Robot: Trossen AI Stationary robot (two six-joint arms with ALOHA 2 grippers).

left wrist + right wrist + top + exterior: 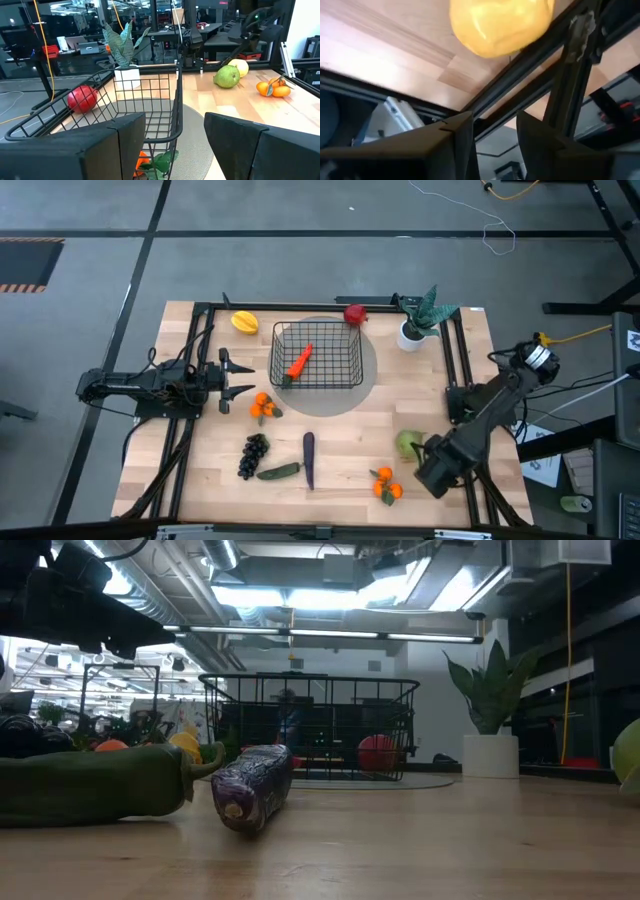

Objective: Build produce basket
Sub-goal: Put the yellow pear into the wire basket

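Basket (318, 358) on round grey mat (372, 385) mid-counter (340, 445), carrot (299, 363) inside. Left hand (245, 379) released, fingers apart, just beside basket's left wall, tangerines (263, 406) near it. Right hand (436, 465) at counter's front right edge, fingers parted, nothing between; pear (408, 444) and yellow fruit (497, 22) just beside it, second tangerines (386, 486) near

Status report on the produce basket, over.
Left gripper open, empty, beside basket. Right gripper open, empty, near pear. Only the carrot is in; other produce lies loose. Nothing blocking.
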